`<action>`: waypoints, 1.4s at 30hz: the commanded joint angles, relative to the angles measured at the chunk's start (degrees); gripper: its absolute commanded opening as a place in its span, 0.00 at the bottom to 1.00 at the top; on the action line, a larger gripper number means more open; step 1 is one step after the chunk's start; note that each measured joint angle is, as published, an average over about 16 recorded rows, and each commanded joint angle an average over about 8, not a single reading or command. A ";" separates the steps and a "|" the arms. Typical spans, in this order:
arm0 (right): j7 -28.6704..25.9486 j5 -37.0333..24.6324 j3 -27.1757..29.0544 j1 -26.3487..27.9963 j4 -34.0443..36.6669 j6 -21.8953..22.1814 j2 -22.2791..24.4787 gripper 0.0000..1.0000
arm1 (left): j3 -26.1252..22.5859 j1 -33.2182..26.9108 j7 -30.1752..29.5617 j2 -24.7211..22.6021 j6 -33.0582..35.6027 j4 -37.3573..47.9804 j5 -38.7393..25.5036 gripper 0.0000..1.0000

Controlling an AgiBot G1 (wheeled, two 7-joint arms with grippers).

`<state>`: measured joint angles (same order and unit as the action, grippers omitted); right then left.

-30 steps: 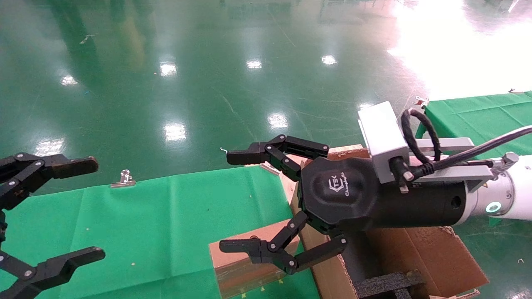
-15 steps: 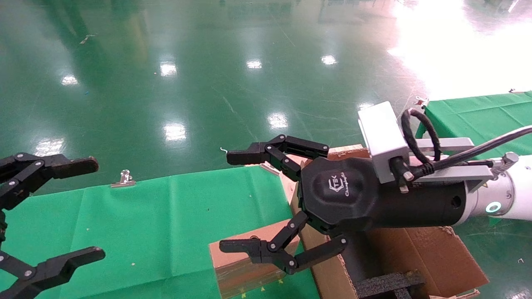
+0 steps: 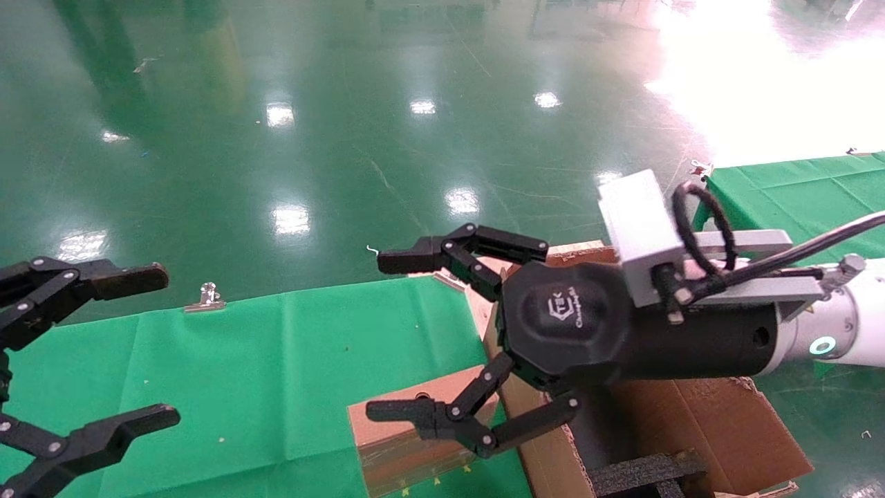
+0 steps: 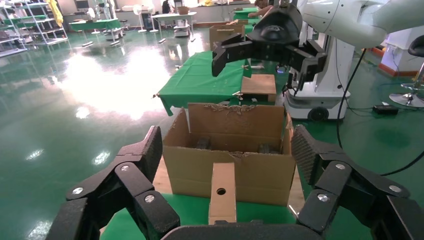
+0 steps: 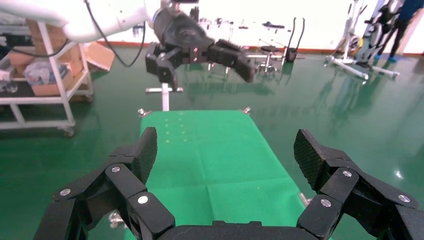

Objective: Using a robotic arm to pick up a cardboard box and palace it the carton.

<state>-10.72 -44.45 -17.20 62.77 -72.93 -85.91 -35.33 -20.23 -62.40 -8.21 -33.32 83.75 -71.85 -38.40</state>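
The small brown cardboard box [image 3: 401, 449] lies on the green cloth next to the large carton [image 3: 698, 422], whose black foam [image 3: 643, 474] shows inside. In the left wrist view the box [image 4: 222, 192] stands in front of the carton [image 4: 230, 165], its round hole facing the camera. My right gripper [image 3: 382, 337], on the white arm with the teal ring [image 3: 821, 345], hovers open and empty above the box and the carton's near edge. My left gripper [image 3: 162, 346] is open and empty at the far left, facing the box. The box is out of the right wrist view.
The green-clothed table [image 3: 276, 360] carries the box, with a metal clip [image 3: 206, 297] at its far edge. A second green table [image 3: 795, 187] stands at the back right. Shiny green floor lies beyond. The right wrist view shows the bare cloth [image 5: 210, 150].
The right wrist and its camera block have shifted very slightly. The left gripper has closed a little. The box and carton have not moved.
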 commanded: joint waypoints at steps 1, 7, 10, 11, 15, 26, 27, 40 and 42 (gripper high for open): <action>0.03 -0.10 -0.02 -0.06 0.17 0.13 0.00 1.00 | 0.00 0.00 0.00 0.00 0.00 0.00 0.00 0.00; 0.06 -9.44 -4.48 5.10 1.58 -1.75 -1.51 1.00 | 0.00 0.00 0.00 0.00 0.00 0.00 0.00 0.00; 0.28 -15.06 -7.40 8.43 2.63 -2.93 -2.92 1.00 | -0.01 0.00 0.00 0.00 0.00 0.00 0.00 0.00; 0.42 -16.80 -8.35 9.48 3.03 -3.22 -3.44 1.00 | -0.01 0.00 0.00 0.00 0.00 0.00 0.00 0.00; 1.37 -23.00 -12.27 13.23 4.80 -4.03 -5.53 1.00 | -0.01 0.00 0.00 0.00 0.00 0.00 0.00 0.00; 4.70 -33.77 -23.19 20.75 8.95 -4.40 -10.92 1.00 | -0.01 0.00 0.01 0.00 0.00 0.00 0.01 0.00; 5.01 -34.57 -24.08 21.33 9.32 -4.34 -11.48 1.00 | -0.01 -0.01 0.01 0.00 0.00 0.00 0.01 0.00; 8.85 -44.36 -32.89 27.96 13.68 -3.62 -17.96 1.00 | -0.02 -0.01 0.01 0.00 0.00 0.00 0.01 0.17; 9.36 -44.92 -33.62 28.42 14.01 -3.57 -18.50 1.00 | -0.02 -0.01 0.01 0.01 0.00 0.00 0.01 0.42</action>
<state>-1.41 -88.82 -50.49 90.86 -59.06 -89.50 -53.54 -20.24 -62.40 -8.20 -33.31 83.75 -71.85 -38.39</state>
